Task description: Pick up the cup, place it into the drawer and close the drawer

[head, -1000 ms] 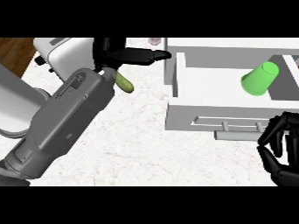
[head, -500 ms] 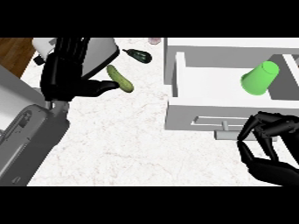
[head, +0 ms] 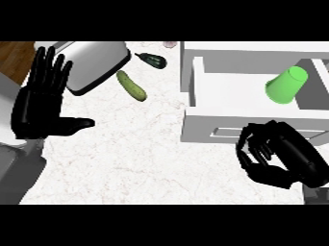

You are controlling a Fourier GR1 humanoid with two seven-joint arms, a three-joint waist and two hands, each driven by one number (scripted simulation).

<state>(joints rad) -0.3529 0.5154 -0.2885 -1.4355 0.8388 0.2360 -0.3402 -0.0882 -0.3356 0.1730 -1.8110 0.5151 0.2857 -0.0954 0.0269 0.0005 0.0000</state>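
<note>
- We saw the green cup (head: pixel 289 85) lying tilted inside the open white drawer (head: pixel 196 86)
- Our right hand (head: pixel 277 156) curled empty at the drawer's front
- Our left hand (head: pixel 43 98) was moving back to the lower left with fingers straight

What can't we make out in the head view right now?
- Drawer: front partly hidden by the right hand.
- Small pinkish object: cut off by the top edge, unidentifiable.
- Dark object near the cucumber: too small to identify.

Speckled white stone counter (head: pixel 139 158), wooden floor (head: pixel 4 57)
</note>
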